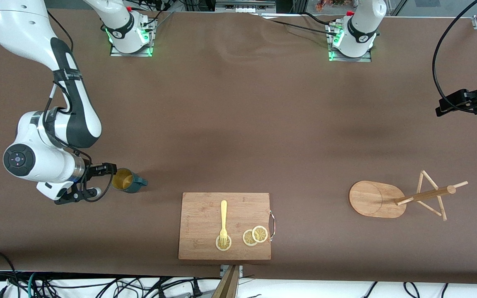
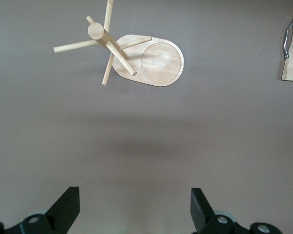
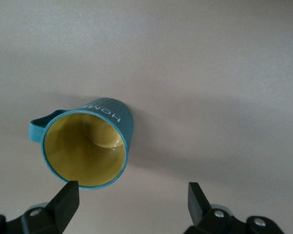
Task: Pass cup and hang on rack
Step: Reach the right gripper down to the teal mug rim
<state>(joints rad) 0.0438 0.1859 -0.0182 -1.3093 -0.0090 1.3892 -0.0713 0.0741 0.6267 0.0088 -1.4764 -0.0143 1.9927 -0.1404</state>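
The teal cup point(image 1: 127, 181) stands upright on the table near the right arm's end, its mustard-yellow mouth turned up. My right gripper point(image 1: 102, 180) is open, low and right beside the mouth. In the right wrist view the cup point(image 3: 88, 146) sits just off one of the fingertips point(image 3: 68, 195), partly outside the gap, and the right gripper point(image 3: 132, 197) holds nothing. The wooden rack point(image 1: 381, 199) stands near the left arm's end, its pegs around the pole top point(image 1: 450, 190). My left gripper point(image 1: 443, 108) waits open and empty, up over that end; its wrist view shows the rack point(image 2: 151, 61) below.
A bamboo cutting board point(image 1: 197, 244) lies near the table's front edge between cup and rack, carrying a yellow fork point(image 1: 223, 219) and lemon slices point(image 1: 255, 236). Its handle edge shows in the left wrist view point(image 2: 289, 39). Bare brown table lies between the cup and the rack.
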